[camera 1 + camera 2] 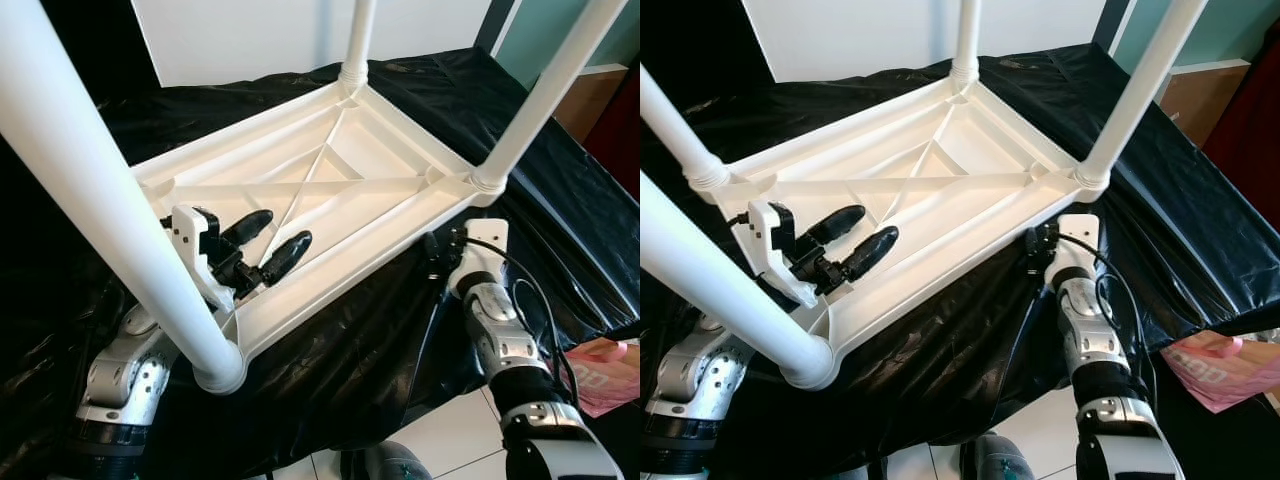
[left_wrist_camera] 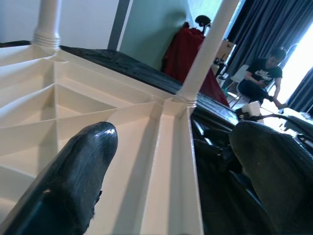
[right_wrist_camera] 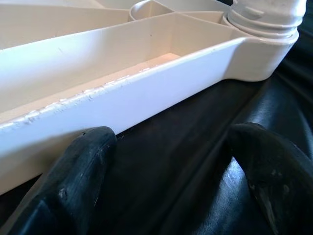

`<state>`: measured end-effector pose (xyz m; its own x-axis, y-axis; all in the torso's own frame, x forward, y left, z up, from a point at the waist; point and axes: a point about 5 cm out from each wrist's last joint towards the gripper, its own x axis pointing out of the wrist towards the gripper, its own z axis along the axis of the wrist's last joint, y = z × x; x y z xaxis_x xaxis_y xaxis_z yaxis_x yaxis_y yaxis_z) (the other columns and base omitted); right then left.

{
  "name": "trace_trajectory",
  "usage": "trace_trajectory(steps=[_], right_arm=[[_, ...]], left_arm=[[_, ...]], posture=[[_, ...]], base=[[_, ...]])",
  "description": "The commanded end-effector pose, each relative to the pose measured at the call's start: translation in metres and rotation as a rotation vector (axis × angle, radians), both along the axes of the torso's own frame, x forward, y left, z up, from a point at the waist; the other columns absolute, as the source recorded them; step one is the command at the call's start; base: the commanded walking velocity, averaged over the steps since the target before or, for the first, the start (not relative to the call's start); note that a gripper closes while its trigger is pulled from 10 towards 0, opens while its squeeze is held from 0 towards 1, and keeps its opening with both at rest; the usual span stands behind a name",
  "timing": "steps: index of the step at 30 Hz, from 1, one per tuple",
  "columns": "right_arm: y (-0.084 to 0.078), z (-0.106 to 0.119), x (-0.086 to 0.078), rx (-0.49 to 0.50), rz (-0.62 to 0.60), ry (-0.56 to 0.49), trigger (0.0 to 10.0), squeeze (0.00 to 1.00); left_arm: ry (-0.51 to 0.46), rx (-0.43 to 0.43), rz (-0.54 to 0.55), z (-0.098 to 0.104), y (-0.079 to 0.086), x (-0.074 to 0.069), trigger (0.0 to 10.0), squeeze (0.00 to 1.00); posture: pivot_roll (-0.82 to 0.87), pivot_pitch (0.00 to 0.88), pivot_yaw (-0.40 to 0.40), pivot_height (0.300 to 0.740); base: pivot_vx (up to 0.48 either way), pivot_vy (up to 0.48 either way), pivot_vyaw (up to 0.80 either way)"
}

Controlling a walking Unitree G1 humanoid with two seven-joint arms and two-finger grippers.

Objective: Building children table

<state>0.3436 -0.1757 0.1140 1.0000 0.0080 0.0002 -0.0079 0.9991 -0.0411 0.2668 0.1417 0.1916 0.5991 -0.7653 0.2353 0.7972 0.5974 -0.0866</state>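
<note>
A white plastic children's table lies upside down on a black sheet. Legs stand up from its corners: a near-left leg, a far leg, a right leg and a far-left leg. My left gripper hovers open over the ribbed underside by the near-left corner, holding nothing. In the left wrist view the near rim runs between its fingers. My right gripper is open, low against the sheet at the near rim by the right leg's socket, with nothing in it.
The sheet-covered surface ends just in front of me, with white floor tiles below. A pink bag lies at the right. A brown cabinet stands far right. A person sits in the background near a red garment.
</note>
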Motion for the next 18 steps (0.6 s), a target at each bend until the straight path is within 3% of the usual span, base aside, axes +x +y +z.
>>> trace_trajectory(steps=[1, 7, 13, 18], right_arm=[[0.014, -0.001, 0.001, 0.005, 0.071, -0.005, 10.0, 0.0], [0.024, 0.006, 0.019, 0.004, 0.09, 0.004, 10.0, 0.0], [0.031, 0.007, 0.022, 0.004, 0.132, 0.007, 10.0, 0.0], [0.043, 0.002, 0.021, 0.008, 0.235, 0.024, 10.0, 0.0]], left_arm=[[-0.008, 0.006, -0.136, -0.002, -0.01, -0.009, 10.0, 0.0], [-0.001, -0.044, -0.176, 0.002, -0.028, -0.016, 10.0, 0.0], [0.014, -0.066, -0.212, 0.002, -0.037, -0.019, 10.0, 0.0], [0.033, -0.093, -0.293, 0.004, -0.055, -0.029, 10.0, 0.0]], posture=[[0.07, 0.157, -0.078, 0.74], [0.08, 0.164, -0.076, 0.74], [0.08, 0.163, -0.07, 0.74], [0.08, 0.164, -0.066, 0.74]], base=[[0.0, 0.0, 0.0], [0.0, 0.0, 0.0], [0.0, 0.0, 0.0], [0.0, 0.0, 0.0]])
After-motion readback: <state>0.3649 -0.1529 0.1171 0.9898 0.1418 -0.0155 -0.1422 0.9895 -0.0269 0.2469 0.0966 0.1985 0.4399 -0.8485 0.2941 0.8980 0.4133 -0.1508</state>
